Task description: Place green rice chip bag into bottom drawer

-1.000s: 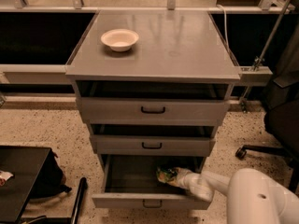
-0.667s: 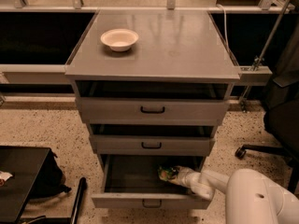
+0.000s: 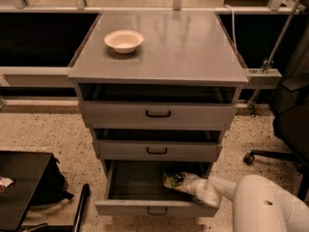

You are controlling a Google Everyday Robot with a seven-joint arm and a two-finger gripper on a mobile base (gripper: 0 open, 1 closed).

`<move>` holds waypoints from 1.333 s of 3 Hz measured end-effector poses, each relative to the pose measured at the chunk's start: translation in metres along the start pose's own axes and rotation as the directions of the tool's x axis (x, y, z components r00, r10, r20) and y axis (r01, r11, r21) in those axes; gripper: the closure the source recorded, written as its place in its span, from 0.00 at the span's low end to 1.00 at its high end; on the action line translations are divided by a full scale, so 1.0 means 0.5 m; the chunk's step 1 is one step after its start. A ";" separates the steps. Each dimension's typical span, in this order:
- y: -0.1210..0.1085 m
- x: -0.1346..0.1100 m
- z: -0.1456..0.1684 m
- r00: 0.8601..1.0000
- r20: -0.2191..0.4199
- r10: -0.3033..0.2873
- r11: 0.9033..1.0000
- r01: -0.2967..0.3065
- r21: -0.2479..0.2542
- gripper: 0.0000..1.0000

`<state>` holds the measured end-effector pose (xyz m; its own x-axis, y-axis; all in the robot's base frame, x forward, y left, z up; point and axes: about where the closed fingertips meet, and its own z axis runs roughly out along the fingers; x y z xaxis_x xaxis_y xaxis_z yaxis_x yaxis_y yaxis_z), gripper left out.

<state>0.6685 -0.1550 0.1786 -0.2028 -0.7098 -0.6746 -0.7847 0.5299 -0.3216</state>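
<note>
The bottom drawer [image 3: 145, 208] of the grey cabinet is pulled open, its inside dark. The green rice chip bag [image 3: 173, 180] is inside it, toward the right side, and only its crinkled green and tan end shows. My white arm reaches in from the lower right. My gripper [image 3: 186, 182] is inside the drawer at the bag's right end, touching it. The rest of the bag is hidden by the gripper.
A white bowl [image 3: 124, 40] sits on the cabinet top [image 3: 193, 47]. The two upper drawers [image 3: 158, 115] stand slightly open. A black office chair [image 3: 289, 129] is at the right. A black case and bag [image 3: 29, 182] lie on the floor at the left.
The gripper and the bag have stayed at the same place inside the bottom drawer; no clear movement shows.
</note>
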 end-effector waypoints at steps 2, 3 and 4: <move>0.000 0.000 0.000 1.000 0.000 0.000 1.000 0.000 0.000 0.11; 0.000 0.000 0.000 1.000 0.000 0.000 1.000 0.000 0.000 0.00; 0.000 0.000 0.000 1.000 0.000 0.000 1.000 0.000 0.000 0.00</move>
